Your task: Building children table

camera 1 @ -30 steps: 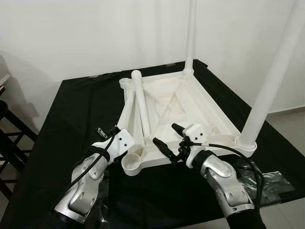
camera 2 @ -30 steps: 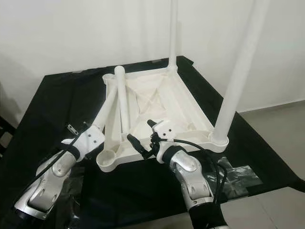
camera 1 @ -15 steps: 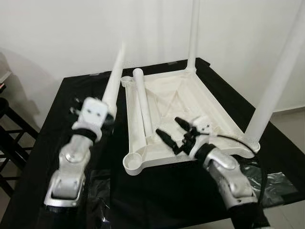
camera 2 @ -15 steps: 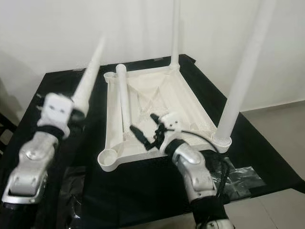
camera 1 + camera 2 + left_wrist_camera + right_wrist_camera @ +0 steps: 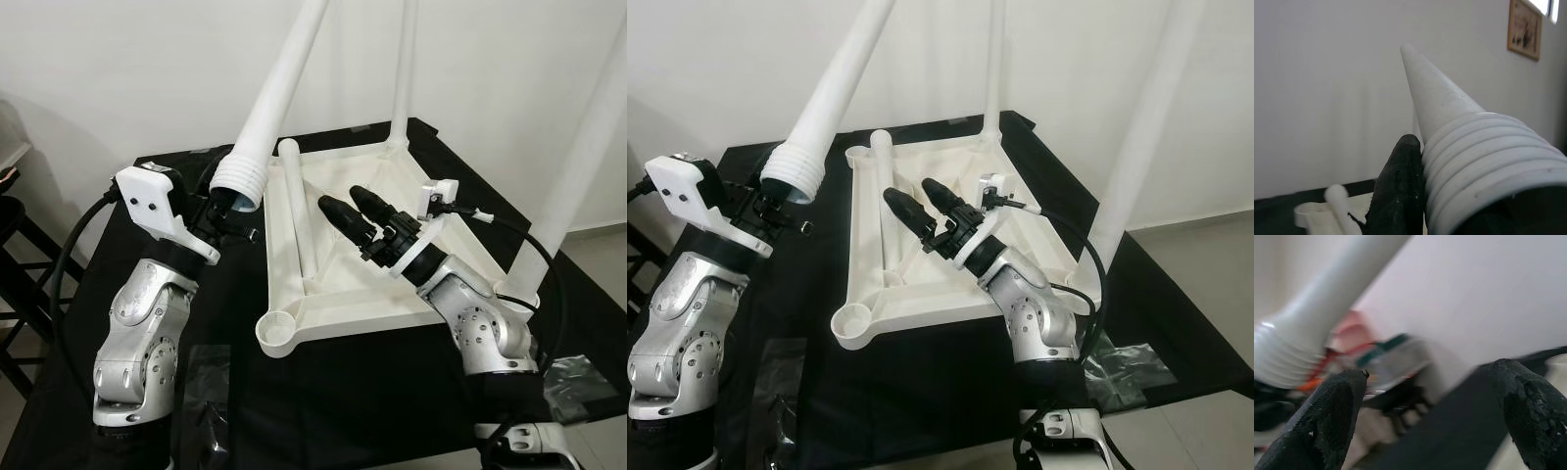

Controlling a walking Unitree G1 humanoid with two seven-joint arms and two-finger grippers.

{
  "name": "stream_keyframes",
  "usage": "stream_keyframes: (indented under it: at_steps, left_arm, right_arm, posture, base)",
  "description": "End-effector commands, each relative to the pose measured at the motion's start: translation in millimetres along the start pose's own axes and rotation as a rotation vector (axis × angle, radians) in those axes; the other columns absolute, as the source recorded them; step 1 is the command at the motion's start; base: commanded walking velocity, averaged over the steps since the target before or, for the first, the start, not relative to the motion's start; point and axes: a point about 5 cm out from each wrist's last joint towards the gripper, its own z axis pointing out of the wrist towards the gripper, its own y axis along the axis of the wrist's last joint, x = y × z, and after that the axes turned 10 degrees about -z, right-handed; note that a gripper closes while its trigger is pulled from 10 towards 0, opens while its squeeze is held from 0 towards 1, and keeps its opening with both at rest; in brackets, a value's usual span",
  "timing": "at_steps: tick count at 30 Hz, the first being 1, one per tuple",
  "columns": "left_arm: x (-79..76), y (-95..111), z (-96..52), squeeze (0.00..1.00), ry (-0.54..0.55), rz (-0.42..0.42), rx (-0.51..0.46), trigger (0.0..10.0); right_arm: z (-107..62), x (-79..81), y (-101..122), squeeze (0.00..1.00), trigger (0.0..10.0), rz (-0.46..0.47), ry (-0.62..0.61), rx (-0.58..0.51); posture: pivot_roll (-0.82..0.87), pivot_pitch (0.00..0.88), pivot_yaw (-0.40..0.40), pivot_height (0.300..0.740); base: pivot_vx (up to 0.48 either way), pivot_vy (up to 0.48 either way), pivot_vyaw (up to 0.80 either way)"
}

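A: Holding the loose white tapered plastic leg (image 5: pixel 269 117) near its ribbed, threaded end, the left pincer (image 5: pixel 227 208) is clamped on it, the thin end slanting up toward the wall.

B: And the upturned white plastic tabletop (image 5: pixel 392 211)?

A: It lies underside up on the black-covered worktop (image 5: pixel 127 245). Two legs already stand in its far (image 5: pixel 402 73) and right (image 5: pixel 563 186) corner sockets, and another loose white leg (image 5: pixel 299 220) lies across it. The near left socket (image 5: pixel 277 331) stands open.

B: The right pincer (image 5: pixel 355 208)?

A: Fingers apart, holding nothing, raised over the tabletop's middle.

B: How will that leg handle?

A: It looks hollow, so light and stiff, I'd judge, but smooth and long. A grip close to the threads should keep it from swinging. The tabletop may slide on the cloth, so steadying its rim seems wise.
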Motion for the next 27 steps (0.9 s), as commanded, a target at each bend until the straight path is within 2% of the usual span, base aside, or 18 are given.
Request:
stream_keyframes:
  at_steps: [1, 4, 8, 10, 11, 15, 18, 19, 27]
  left_arm:
    - [-1.0, 6.2, -4.9, 0.0, -0.033, -0.076, -0.034, 10.0]
    - [-1.3, 9.1, -11.7, 0.0, -0.065, -0.187, -0.062, 10.0]
    - [-0.6, 10.2, -15.2, 0.0, -0.073, -0.231, -0.073, 10.0]
    - [-1.9, 10.6, -18.5, 0.0, -0.098, -0.298, -0.084, 10.0]
    - [-1.9, 10.6, -18.5, 0.0, -0.098, -0.298, -0.084, 10.0]
    - [-8.9, 9.7, -22.8, 0.0, -0.172, -0.398, -0.079, 10.0]
    - [-11.2, 8.6, -23.7, 0.0, -0.19, -0.414, -0.07, 10.0]
    - [-17.8, 7.8, -26.2, 0.0, -0.237, -0.447, -0.054, 10.0]
    - [-25.5, 1.3, -34.4, 0.0, -0.264, -0.483, -0.011, 10.0]
  right_arm:
    - [10.1, 12.4, 16.6, 0.0, 10.0, 0.049, 0.123, -0.072]
    - [16.2, 21.9, 34.3, 0.0, 10.0, 0.135, 0.251, -0.155]
    - [17.5, 26.6, 38.5, 0.0, 10.0, 0.159, 0.323, -0.166]
    - [17.2, 32.8, 41.8, 0.0, 10.0, 0.209, 0.414, -0.179]
    - [17.2, 32.8, 41.8, 0.0, 10.0, 0.209, 0.414, -0.179]
    - [16.9, 36.9, 43.7, 0.0, 10.0, 0.277, 0.495, -0.195]
    - [17.1, 37.0, 43.9, 0.0, 10.0, 0.29, 0.506, -0.198]
    - [16.3, 36.6, 44.9, 0.0, 10.0, 0.328, 0.533, -0.207]
    - [12.5, 36.7, 49.5, 0.0, 10.0, 0.381, 0.635, -0.219]
  posture:
    - [-0.13, 0.003, 0.038, 0.74]
    - [-0.12, 0.004, 0.034, 0.74]
    - [-0.12, 0.006, 0.031, 0.74]
    - [-0.11, 0.007, 0.03, 0.74]
    - [-0.11, 0.007, 0.03, 0.74]
    - [-0.1, 0.005, 0.034, 0.74]
    - [-0.09, 0.005, 0.032, 0.74]
    - [-0.08, 0.004, 0.029, 0.74]
    - [-0.06, 0.007, 0.018, 0.74]
  base:
    - [0.0, 0.0, 0.0]
    - [0.0, 0.0, 0.0]
    - [0.0, 0.0, 0.0]
    - [0.0, 0.0, 0.0]
    - [0.0, 0.0, 0.0]
    - [0.0, 0.0, 0.0]
    - [0.0, 0.0, 0.0]
    - [0.0, 0.0, 0.0]
    - [0.0, 0.0, 0.0]
